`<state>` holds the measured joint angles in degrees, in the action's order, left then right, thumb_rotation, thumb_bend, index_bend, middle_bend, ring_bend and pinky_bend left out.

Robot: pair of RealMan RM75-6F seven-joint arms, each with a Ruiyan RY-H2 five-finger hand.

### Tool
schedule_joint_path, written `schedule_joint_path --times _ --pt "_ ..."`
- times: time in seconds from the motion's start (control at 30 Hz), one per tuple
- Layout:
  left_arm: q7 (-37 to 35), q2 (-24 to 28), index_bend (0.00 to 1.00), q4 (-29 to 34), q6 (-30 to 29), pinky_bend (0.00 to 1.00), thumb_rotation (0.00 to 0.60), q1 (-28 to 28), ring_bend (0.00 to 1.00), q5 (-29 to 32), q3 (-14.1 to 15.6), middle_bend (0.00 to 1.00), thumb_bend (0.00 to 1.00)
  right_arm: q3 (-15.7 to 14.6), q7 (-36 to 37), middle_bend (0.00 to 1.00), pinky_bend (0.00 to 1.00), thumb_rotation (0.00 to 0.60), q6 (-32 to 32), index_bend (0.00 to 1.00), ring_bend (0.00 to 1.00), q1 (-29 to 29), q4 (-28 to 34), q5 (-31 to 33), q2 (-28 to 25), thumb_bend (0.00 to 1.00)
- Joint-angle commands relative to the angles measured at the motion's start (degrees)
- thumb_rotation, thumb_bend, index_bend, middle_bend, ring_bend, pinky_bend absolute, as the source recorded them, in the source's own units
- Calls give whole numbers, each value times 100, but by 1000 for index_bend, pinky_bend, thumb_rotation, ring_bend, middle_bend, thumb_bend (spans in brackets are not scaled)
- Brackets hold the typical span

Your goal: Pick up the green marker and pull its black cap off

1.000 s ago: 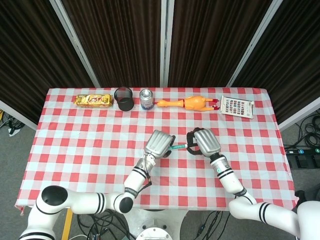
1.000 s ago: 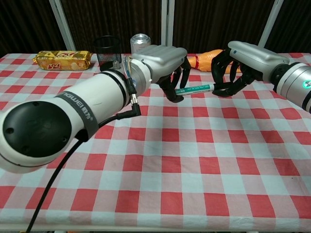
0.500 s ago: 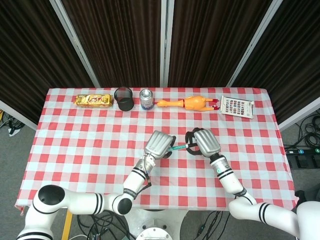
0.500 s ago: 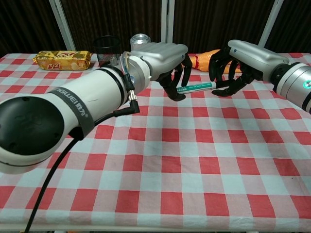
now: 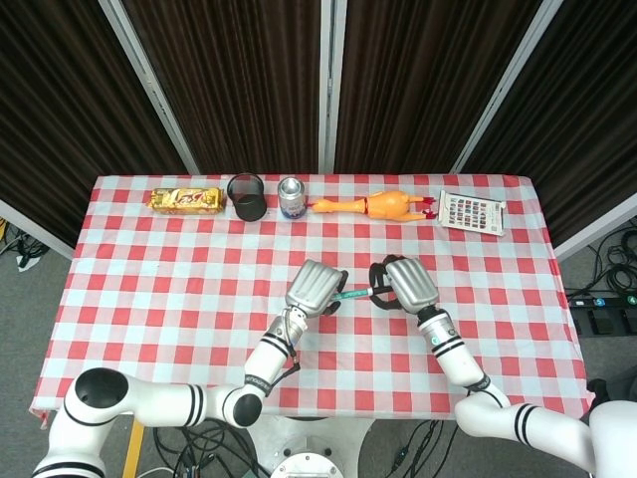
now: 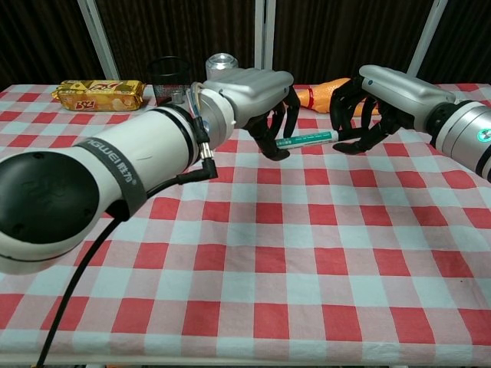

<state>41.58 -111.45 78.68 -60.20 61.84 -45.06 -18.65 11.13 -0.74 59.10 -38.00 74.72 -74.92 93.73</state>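
The green marker (image 5: 354, 294) (image 6: 307, 139) hangs level above the checked table (image 5: 159, 289), stretched between my two hands. My left hand (image 5: 316, 287) (image 6: 253, 86) grips its left end with fingers curled under it. My right hand (image 5: 409, 282) (image 6: 393, 86) grips its right end, the fingers wrapped around it. The marker's green and white middle shows, with part of its black cap. Both ends are hidden inside the fingers, but the black cap is partly in sight.
Along the table's far edge lie a yellow snack pack (image 5: 185, 200), a black mesh cup (image 5: 247, 196), a drinks can (image 5: 292, 197), a rubber chicken (image 5: 373, 205) and a printed card (image 5: 472, 212). The near half of the cloth holds only my arms.
The marker has risen very slightly between the hands. Both hands keep their hold and have barely shifted.
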Motion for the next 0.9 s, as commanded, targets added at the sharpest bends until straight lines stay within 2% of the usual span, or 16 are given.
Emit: schedule_joint_path --times 0.03,0.5,0.9 --pt "1 9 588 9 -3 1000 600 -5 918 0 7 636 395 5 -9 638 503 600 16 630 409 1 -12 -3 14 153" --pt "28 26 587 -1 -20 1000 600 -17 918 39 37 636 395 -2 -74 650 504 600 15 651 412 -1 -95 2 59 157" --pt "94 42 588 25 -19 1000 600 -12 918 39 85 636 396 14 -297 718 519 600 59 752 447 23 -109 94 123 271"
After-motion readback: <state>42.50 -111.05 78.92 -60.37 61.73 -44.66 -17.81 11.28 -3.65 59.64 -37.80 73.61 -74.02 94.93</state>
